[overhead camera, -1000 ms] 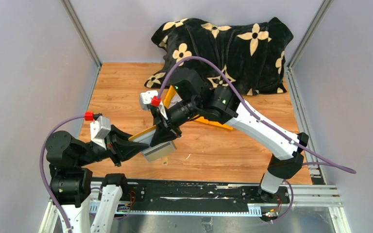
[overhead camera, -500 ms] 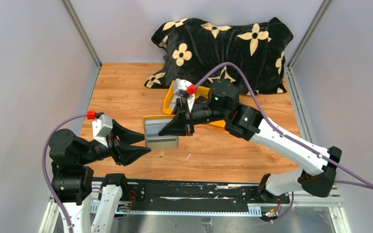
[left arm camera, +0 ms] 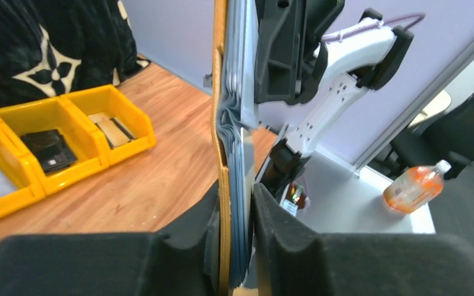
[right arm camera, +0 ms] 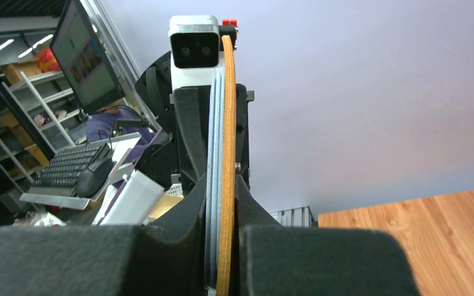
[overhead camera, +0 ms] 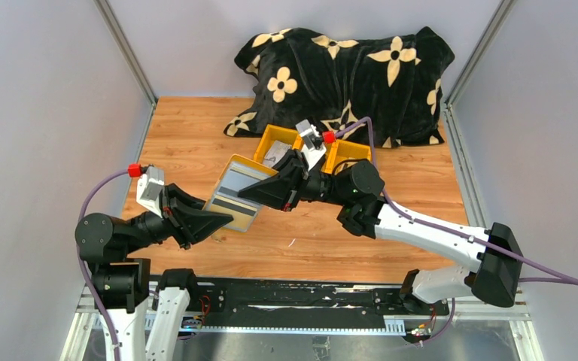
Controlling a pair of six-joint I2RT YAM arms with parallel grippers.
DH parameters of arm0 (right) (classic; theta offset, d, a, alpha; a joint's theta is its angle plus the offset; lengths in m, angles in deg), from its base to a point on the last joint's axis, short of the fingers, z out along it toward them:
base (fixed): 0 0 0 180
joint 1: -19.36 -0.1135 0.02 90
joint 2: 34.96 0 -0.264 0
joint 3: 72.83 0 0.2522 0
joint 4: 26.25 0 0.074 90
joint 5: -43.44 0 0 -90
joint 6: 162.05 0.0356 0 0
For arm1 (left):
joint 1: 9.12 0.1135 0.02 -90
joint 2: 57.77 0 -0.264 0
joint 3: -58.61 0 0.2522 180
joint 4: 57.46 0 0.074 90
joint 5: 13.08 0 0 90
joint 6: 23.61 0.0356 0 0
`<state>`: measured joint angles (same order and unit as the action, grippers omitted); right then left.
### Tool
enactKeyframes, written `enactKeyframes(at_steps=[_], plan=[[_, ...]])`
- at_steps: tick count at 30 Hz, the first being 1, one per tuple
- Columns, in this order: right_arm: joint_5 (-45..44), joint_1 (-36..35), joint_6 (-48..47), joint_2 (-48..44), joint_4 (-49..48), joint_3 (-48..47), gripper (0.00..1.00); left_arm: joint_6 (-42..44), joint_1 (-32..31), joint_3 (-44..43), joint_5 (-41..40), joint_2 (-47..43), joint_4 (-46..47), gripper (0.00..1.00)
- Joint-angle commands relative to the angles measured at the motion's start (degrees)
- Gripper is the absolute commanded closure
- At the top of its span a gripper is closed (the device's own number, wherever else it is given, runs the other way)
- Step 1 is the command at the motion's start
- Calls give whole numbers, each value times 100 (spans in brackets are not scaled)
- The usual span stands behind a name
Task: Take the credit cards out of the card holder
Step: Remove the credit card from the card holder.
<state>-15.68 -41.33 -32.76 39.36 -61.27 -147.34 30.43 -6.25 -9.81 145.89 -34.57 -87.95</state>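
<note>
Half a second ago the left gripper point(overhead camera: 212, 219) stood wide and apart from the holder point(overhead camera: 235, 188), which the right gripper point(overhead camera: 250, 189) carried alone. Now the left gripper is closed on the holder's near edge, while the right gripper clamps its far edge. The holder hangs between them above the tabletop point(overhead camera: 188, 135), tilted and a little further left than before. The right arm has also swung partly clear of the yellow bin point(overhead camera: 265, 143), which it covered a second ago.

My reading is that this is a change of grip, not yet an extraction: no card is drawn out. With both ends pinned, one gripper would likely have to let go and pinch a card edge before anything can come out.

The top view shows the holder's open face, grey, with a dark stripe across what looks like one of the cards point(overhead camera: 228, 207) sitting in its sleeve. The wrist views cannot show that face; they see the holder edge-on, a yellow leaf with grey layers pressed against it between each pair of fingers, which confirms both grips. The left wrist view looks into the bin: a black pouch point(left arm camera: 49, 150) in the middle compartment and flat pale pieces, perhaps cards, in the others.
</note>
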Motion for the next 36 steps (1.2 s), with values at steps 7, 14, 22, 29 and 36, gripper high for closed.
enactKeyframes(at_steps=[7, 14, 22, 29, 36], plan=[[-676, -188, -635, -278, -577, 436, 89, 102, 13, -72, -1114, -37, -243, 100], [1179, 539, -1928, -291, 2580, -746, 48, 2395, 10, -609, -636, 362, -2235, 100], [1131, 368, -3978, 683, 6204, -2710, 55, 3892, 11, -896, -591, 562, -3126, 100], [1626, 286, -4254, 752, 6366, -3038, 63, 4409, 11, -1008, -606, 617, -3319, 100], [1300, 274, -4231, 833, 6448, -3334, 100, 5162, 7, -982, -996, 645, -3599, 75]])
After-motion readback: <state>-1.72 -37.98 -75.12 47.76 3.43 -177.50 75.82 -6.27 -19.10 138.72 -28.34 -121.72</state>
